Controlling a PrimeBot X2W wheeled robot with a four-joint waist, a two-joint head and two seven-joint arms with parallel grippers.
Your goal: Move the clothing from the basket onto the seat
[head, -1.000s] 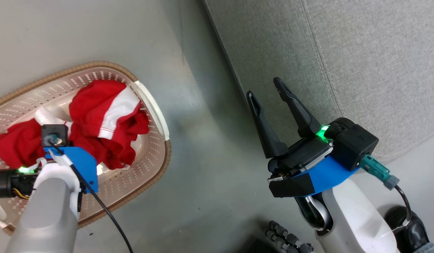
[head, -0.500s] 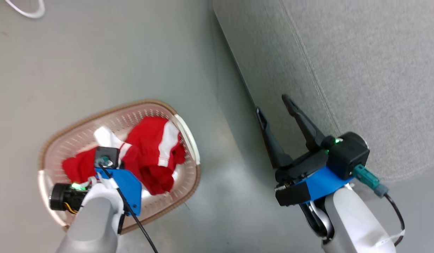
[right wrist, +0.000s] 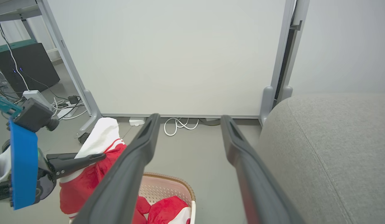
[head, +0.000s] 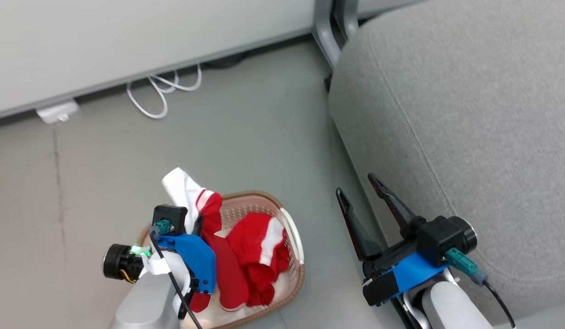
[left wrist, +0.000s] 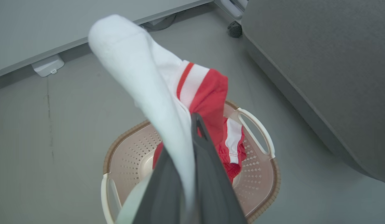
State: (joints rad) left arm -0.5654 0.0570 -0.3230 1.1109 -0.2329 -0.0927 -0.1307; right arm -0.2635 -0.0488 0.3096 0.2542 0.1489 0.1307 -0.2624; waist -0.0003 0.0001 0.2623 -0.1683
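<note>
Red-and-white garment (left wrist: 208, 96) hangs over the basket (head: 294, 237), pinched in the closed left gripper (left wrist: 194, 119); a second garment (head: 255, 246) lies inside it. Right of the basket, beside the seat (head: 470, 114), the right gripper (head: 355, 184) gapes wide, empty.

A grey floor strip (head: 319, 205) is lying open between the oval cream perforated plastic basket (head: 295, 235) and the large light grey fabric sofa (head: 470, 137), whose rounded side is blocking the right, while a pale partition panel (head: 127, 36) is closing the far end.
</note>
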